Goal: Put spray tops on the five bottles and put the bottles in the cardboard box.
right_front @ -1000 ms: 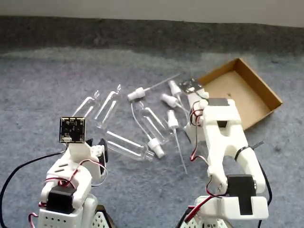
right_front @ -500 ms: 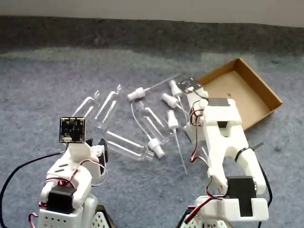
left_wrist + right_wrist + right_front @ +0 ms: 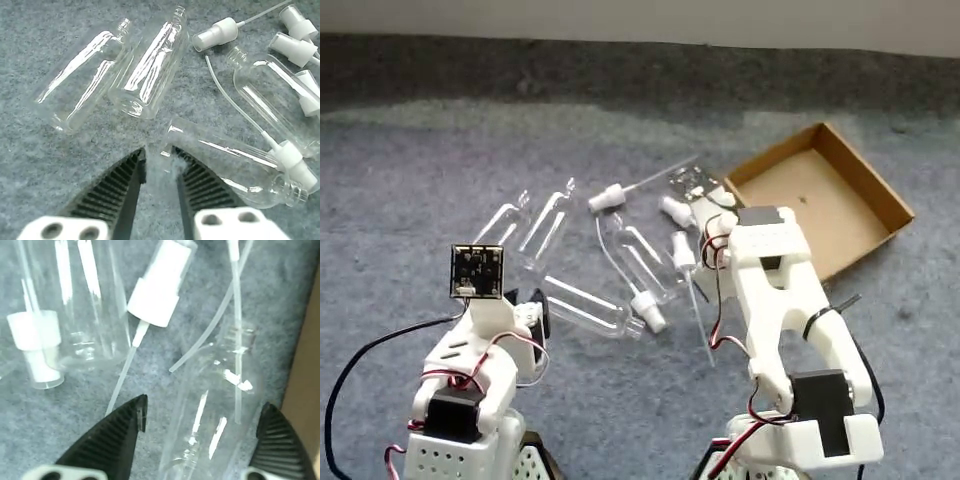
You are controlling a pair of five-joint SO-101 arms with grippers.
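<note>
Clear bottles lie uncapped on the grey carpet: two side by side (image 3: 80,75) (image 3: 150,65), one (image 3: 235,165) just ahead of my left gripper (image 3: 158,152), and one (image 3: 270,100) beyond it. The left gripper is narrowly open with nothing between its fingers, its tips by that bottle's base. My right gripper (image 3: 202,409) is wide open, straddling another clear bottle (image 3: 210,410) that lies between its fingers. Loose white spray tops (image 3: 160,285) (image 3: 35,345) with thin tubes lie past it. The cardboard box (image 3: 820,195) stands open at the right.
More spray tops (image 3: 607,196) (image 3: 648,310) are scattered among the bottles in the middle. The box wall (image 3: 305,365) runs close beside the right gripper's outer finger. Bare carpet stretches to the far left and along the back.
The right arm has swung leftward, away from the box and over the spray tops and a bottle. The left arm has barely shifted.
</note>
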